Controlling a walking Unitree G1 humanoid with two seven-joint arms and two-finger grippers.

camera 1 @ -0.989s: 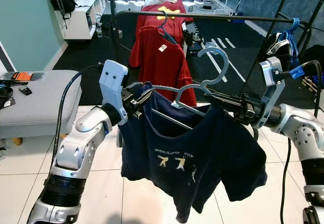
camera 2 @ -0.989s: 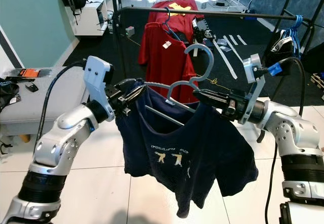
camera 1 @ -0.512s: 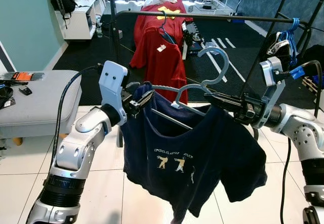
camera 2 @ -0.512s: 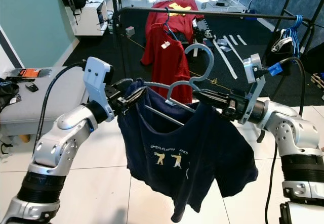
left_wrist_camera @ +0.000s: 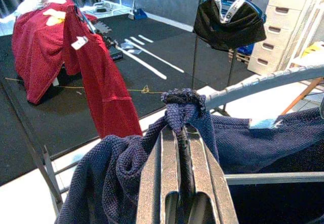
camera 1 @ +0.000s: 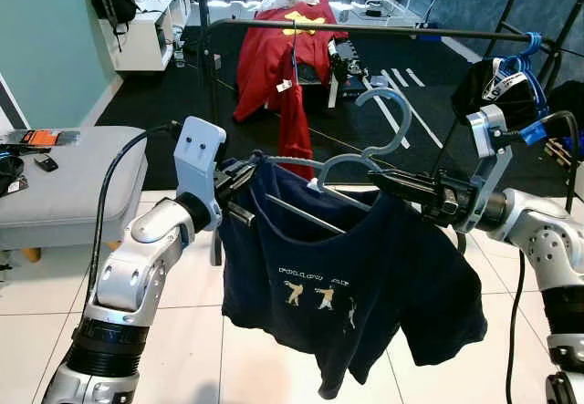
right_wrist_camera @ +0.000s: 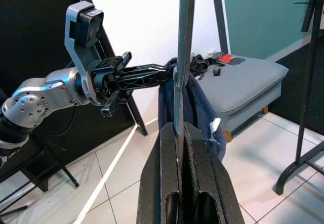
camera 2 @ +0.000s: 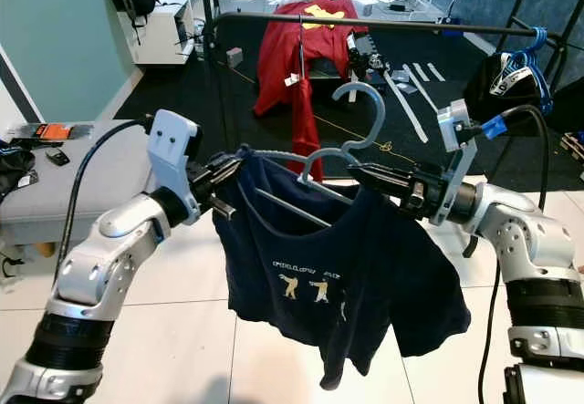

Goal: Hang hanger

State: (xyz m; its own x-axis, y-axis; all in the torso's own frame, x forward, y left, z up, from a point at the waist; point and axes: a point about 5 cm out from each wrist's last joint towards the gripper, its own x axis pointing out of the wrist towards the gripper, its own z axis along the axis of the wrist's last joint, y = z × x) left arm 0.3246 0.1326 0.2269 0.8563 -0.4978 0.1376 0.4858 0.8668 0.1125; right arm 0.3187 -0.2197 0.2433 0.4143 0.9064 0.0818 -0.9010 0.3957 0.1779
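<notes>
A navy T-shirt (camera 1: 351, 272) with a small white print hangs on a pale grey hanger (camera 1: 388, 117), held up between my two arms with the hook pointing up. My left gripper (camera 1: 242, 171) is shut on the shirt's shoulder at the hanger's left end; the left wrist view has navy fabric (left_wrist_camera: 181, 110) pinched between the fingers (left_wrist_camera: 167, 173). My right gripper (camera 1: 376, 180) is shut on the hanger just below its hook, and the hanger's bar (right_wrist_camera: 183, 42) runs out of its fingers (right_wrist_camera: 197, 183). The black clothes rail (camera 1: 365, 30) lies beyond and above the hook.
A red shirt (camera 1: 294, 103) hangs on the rail, edge-on, with more red cloth (camera 1: 274, 39) behind it. A dark garment on blue hangers (camera 1: 500, 77) sits at the rail's right end. A grey bench (camera 1: 64, 185) stands at left. The rack's post (camera 1: 212, 94) rises behind my left gripper.
My left gripper has shifted a little to the left and pulled the shirt's shoulder out with it. The red shirt on the rail has swung round to edge-on. The right gripper holds steady.
</notes>
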